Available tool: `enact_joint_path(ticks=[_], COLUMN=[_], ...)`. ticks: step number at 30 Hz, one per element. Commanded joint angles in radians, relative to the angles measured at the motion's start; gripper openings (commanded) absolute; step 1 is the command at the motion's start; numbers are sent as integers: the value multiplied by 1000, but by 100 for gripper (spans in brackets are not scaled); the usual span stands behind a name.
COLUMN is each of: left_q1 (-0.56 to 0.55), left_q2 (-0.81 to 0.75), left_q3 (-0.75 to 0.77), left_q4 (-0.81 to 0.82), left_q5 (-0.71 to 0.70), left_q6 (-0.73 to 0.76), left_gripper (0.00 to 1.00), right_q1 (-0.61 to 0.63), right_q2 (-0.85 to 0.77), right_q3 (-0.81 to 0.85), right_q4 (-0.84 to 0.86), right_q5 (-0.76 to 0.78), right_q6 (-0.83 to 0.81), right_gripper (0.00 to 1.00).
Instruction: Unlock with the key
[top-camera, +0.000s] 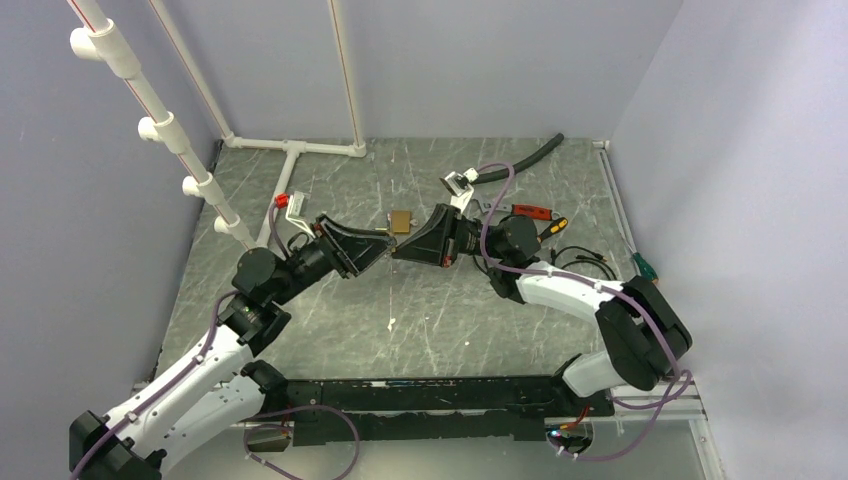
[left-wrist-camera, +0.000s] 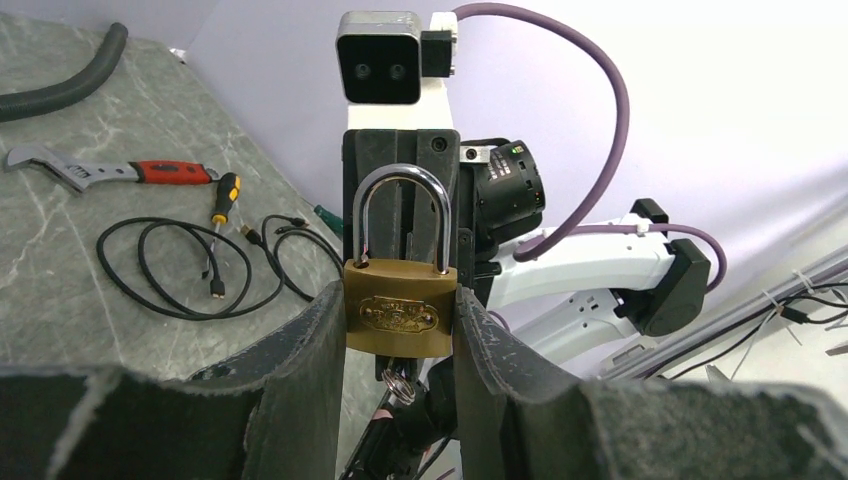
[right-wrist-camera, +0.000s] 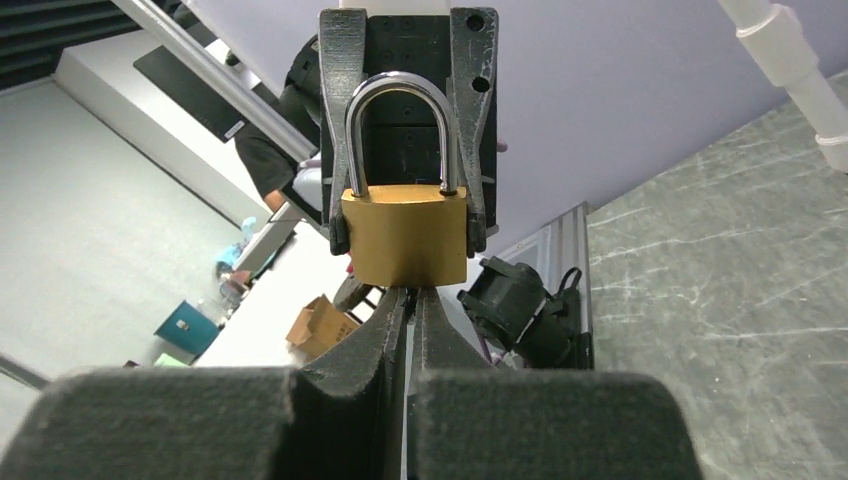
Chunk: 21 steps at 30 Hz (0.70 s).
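A brass padlock (left-wrist-camera: 400, 315) with a silver shackle (left-wrist-camera: 400, 215) is held on its side above the table, its shackle pointing to the back, and my left gripper (left-wrist-camera: 400, 322) is shut on its body from both sides. Both shackle legs sit in the body. My right gripper (right-wrist-camera: 412, 295) is shut, its tips pressed against the padlock's (right-wrist-camera: 405, 235) base. The key is pinched between those tips and mostly hidden; only its small metal ring (left-wrist-camera: 400, 387) is in sight in front of the lock. From above, the two grippers meet nose to nose at the padlock (top-camera: 402, 222) over mid-table.
On the table's right side lie a red-handled wrench (left-wrist-camera: 90, 172), a small screwdriver (left-wrist-camera: 222, 195), coiled black cable (left-wrist-camera: 190, 265) and a grey hose (left-wrist-camera: 60, 85). A white pipe frame (top-camera: 290, 148) stands at the back left.
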<state>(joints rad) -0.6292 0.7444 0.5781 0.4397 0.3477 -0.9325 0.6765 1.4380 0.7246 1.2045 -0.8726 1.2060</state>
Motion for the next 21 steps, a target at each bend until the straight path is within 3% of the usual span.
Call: enact_joint_path(ticks=[1,4,7,9,14,21], left_q1=[-32,-32,-32,-32,-32,-32], left_q2=[-11,-38,-61,-67,-56,52], left_q3=[28,53,96,113,134,181], left_q4=[67,-75,-245,-302,-380,-519], left_q5=[182,111,-18,-60,-141,-283], left_q6=[-35,0,44,55,35,-75], left_gripper=[0,0,0,0,0,0], right_q1=[6,5,6,6,5,13], right_q2=[26,-2,-71,-129,-254,-377], right_q3=[27,32,29,10,-48,-113], right_q4=[69,-46,-273,-426,-666,-745], right_q5=[50,54,89,131,217,360], right_q6=[26,-29,-190,-308,-482,-570], right_gripper=[0,0,35,42,55,59])
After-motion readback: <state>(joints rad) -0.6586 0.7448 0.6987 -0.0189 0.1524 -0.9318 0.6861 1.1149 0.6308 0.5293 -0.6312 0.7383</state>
